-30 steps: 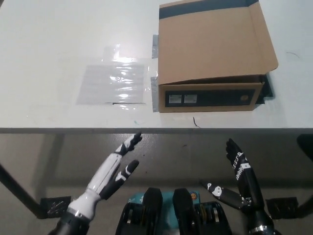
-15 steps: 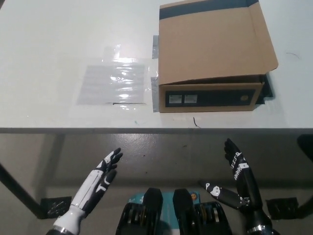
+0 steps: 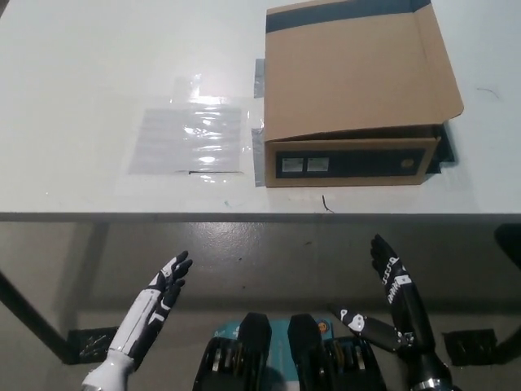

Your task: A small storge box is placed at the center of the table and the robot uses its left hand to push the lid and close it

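While the cardboard storage box [image 3: 350, 98] sits on the white table [image 3: 81, 81], toward its right side, with the lid [image 3: 358, 69] lying down over it, both robot hands hang below the near table edge. Left hand [image 3: 159, 297] is at lower left, fingers spread, holding nothing. Right hand [image 3: 395, 293] is at lower right, also spread and empty. A clear plastic sheet [image 3: 189, 138] lies just left of the box.
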`<state>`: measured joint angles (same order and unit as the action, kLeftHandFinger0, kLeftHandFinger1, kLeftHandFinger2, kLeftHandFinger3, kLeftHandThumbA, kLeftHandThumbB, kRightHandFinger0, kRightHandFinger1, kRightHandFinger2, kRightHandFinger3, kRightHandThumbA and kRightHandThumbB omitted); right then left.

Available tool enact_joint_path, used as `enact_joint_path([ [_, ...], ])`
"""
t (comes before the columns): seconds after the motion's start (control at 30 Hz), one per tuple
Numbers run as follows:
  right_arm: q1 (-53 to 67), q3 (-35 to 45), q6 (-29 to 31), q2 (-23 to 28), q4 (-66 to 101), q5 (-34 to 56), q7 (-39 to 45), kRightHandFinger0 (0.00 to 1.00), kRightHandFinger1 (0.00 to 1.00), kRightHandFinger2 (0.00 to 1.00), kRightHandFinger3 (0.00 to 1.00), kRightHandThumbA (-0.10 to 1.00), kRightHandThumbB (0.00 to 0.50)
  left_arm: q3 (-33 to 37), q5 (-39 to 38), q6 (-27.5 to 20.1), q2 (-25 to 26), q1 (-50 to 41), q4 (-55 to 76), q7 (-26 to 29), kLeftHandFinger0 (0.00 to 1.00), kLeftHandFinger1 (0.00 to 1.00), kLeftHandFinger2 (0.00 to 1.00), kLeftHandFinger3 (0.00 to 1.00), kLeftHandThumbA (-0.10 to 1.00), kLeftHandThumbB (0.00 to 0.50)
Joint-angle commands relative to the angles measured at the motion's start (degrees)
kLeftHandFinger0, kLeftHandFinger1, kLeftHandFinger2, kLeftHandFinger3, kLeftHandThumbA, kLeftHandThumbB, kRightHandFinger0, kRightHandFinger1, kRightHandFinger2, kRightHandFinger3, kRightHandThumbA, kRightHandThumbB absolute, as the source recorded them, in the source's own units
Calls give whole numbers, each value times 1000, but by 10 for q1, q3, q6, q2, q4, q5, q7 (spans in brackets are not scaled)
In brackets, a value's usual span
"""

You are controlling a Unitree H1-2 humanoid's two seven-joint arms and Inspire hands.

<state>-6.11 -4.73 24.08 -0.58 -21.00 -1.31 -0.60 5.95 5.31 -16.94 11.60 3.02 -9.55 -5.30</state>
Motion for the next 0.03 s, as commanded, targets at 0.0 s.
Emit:
enact_joint_path([
  [0.0, -3, -5, 28, -2, 13, -1, 5, 1000, 1000, 1000, 1000, 1000, 387, -7, -6, -6, -4, 3, 17, 0, 1000, 1000, 1000, 1000, 1000, 243],
])
